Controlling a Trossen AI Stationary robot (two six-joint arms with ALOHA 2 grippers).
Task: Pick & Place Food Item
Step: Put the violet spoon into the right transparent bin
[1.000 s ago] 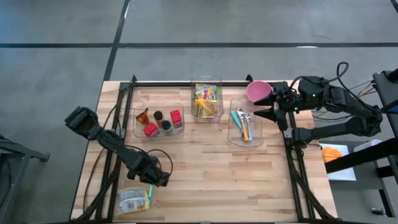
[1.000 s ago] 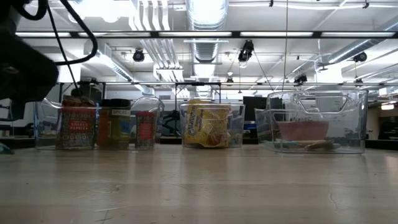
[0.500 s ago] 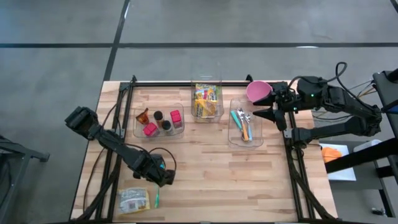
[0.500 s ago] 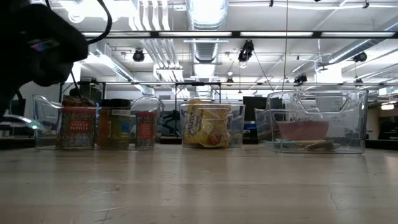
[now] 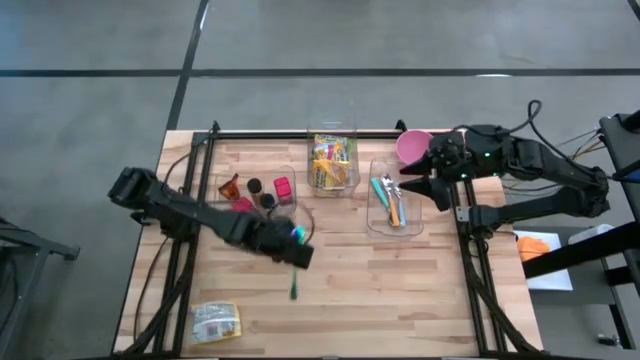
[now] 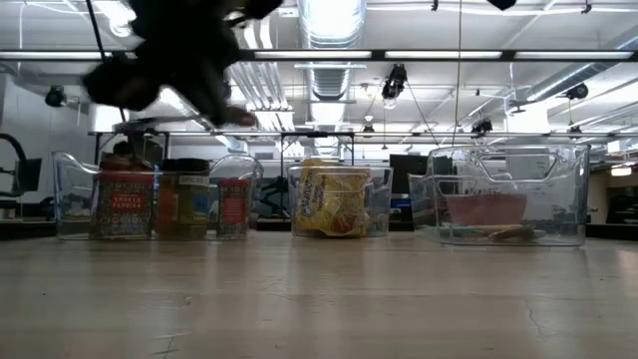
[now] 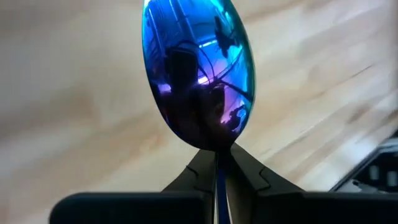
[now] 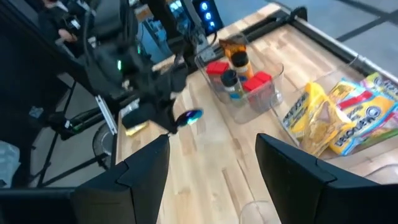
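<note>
A stiff, light, slippery iridescent spoon (image 7: pixel 198 68) is held by its thin handle in the clamped left gripper (image 5: pixel 290 252) above mid-table, while the right gripper (image 5: pixel 418 186) waits with jaws apart beside the cutlery bin (image 5: pixel 375 217).

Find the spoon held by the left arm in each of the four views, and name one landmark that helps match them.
High view: spoon, lower middle, hanging from the left tool.
Low view: not identifiable; only the dark arm shows at upper left.
Left wrist view: iridescent bowl fills the top centre.
Right wrist view: small, left of centre.
Shared landmark: the spice-jar bin.
</note>
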